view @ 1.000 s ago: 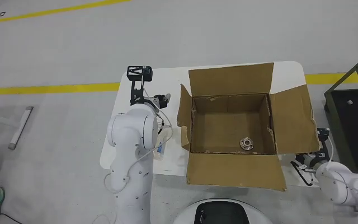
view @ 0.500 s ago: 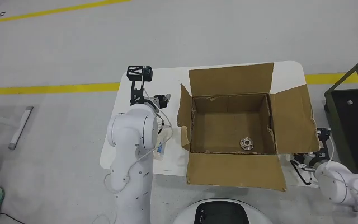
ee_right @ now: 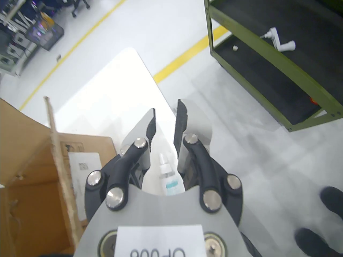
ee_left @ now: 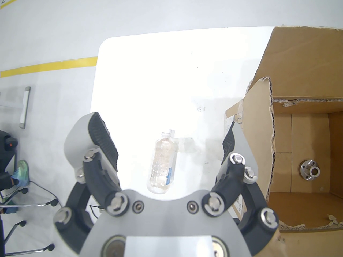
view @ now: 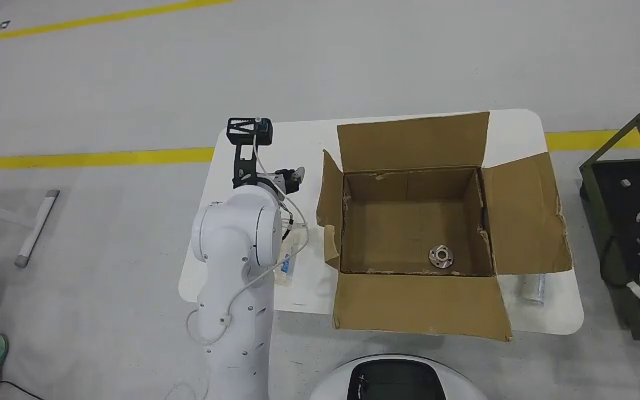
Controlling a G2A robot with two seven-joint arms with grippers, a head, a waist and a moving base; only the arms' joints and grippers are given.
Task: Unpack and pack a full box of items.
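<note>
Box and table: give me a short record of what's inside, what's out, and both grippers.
Box: open, flaps out, on white table
Inside: one metal part
Left of box: clear bottle lying down
Right of box: small bottle lying down
Left gripper: open, over the clear bottle
Right gripper: slightly open, empty

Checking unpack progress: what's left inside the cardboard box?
One small metal flanged fitting lies on the cardboard box floor, near the robot-side wall. The visible floor is otherwise bare; that wall may hide a thin strip.
</note>
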